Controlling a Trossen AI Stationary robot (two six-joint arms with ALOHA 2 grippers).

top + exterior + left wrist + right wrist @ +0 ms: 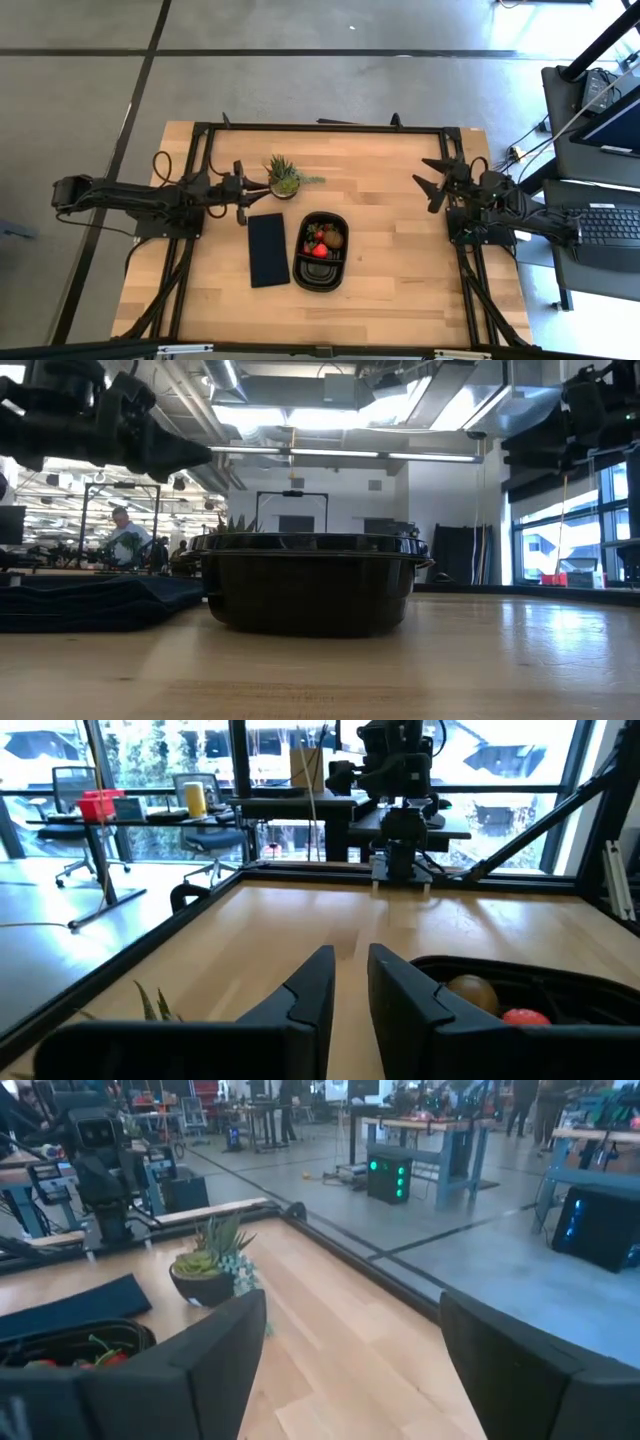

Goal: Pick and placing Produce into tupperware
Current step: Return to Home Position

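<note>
The black tupperware (320, 278) stands on the wooden table near its middle. It also shows in the low view (310, 585). Inside it lie red strawberries (318, 249) and a brown kiwi-like fruit (333, 239). The left wrist view shows that fruit (470, 992) beside one strawberry (525, 1016). My left gripper (248, 190) hovers at the table's left side, level and pointing toward the right. Its fingers (312, 988) are shut to a narrow slit with nothing between them. My right gripper (428, 185) hovers open at the table's right side, its wide gap (352, 1305) holding nothing.
A spiky green potted plant (285, 177) stands at the far side between the arms. A flat dark panel (268, 248) lies just left of the tupperware. A black frame (330, 127) borders the table. A person (125, 540) shows in the room behind.
</note>
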